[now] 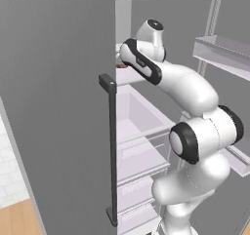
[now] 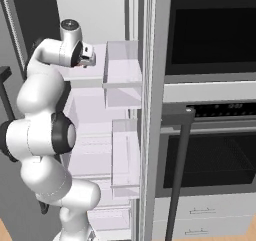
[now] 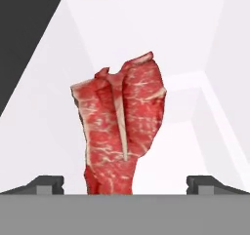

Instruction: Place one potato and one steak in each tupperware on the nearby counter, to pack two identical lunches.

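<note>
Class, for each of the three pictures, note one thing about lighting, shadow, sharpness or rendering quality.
Left base view: flat, even light with soft shading on the arm and no glare. Right base view: the oven window is dark and featureless, the fridge shelves pale and washed out. Hand view: the steak is sharp and well textured on white, casting almost no shadow.

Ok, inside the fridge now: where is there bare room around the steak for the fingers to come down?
In the hand view the steak lies on a white fridge shelf. The shelf is bare on both sides of it, out to the side walls, and behind it toward the back wall. The open gripper straddles its near end, fingertips apart from the meat.
</note>
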Available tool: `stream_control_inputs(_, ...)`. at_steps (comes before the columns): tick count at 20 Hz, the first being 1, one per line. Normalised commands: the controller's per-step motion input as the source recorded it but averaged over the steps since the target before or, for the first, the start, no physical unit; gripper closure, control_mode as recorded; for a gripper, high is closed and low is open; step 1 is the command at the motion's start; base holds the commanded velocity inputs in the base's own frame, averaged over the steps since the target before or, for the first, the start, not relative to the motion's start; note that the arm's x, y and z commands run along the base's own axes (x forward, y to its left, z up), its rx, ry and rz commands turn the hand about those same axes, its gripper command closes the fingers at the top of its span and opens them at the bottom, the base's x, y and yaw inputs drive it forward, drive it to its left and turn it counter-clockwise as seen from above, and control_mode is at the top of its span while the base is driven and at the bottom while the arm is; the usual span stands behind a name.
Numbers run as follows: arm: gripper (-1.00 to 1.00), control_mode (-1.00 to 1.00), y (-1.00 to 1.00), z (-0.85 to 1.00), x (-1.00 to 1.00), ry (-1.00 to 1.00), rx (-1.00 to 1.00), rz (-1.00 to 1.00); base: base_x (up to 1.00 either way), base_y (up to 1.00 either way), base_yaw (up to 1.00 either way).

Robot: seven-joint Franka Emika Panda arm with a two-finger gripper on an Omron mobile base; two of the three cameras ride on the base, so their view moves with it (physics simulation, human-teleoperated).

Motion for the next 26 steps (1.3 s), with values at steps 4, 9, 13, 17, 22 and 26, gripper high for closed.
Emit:
stream_control_inputs(4, -1.00, -1.00, 0.00, 0.00, 0.36, 0.03, 0.00, 0.00, 0.00, 0.00, 0.00)
stream_control_inputs(9, -1.00, -1.00, 0.03, -0.04, 0.01, 0.06, -0.04, 0.00, 0.00, 0.00, 0.00)
stream_control_inputs(13, 1.00, -1.00, 0.16, -0.15, 0.03, 0.05, -0.07, 0.00, 0.00, 0.00, 0.00)
stream_control_inputs(17, 1.00, -1.00, 0.30, -0.16, 0.10, 0.04, -0.08, 0.00, 0.00, 0.00, 0.00)
stream_control_inputs(22, 1.00, -1.00, 0.00, 0.00, 0.00, 0.00, 0.00, 0.00, 0.00, 0.00, 0.00)
stream_control_inputs(26, 1.00, -1.00, -0.06, 0.00, -0.29, 0.00, 0.00, 0.00, 0.00, 0.00, 0.00)
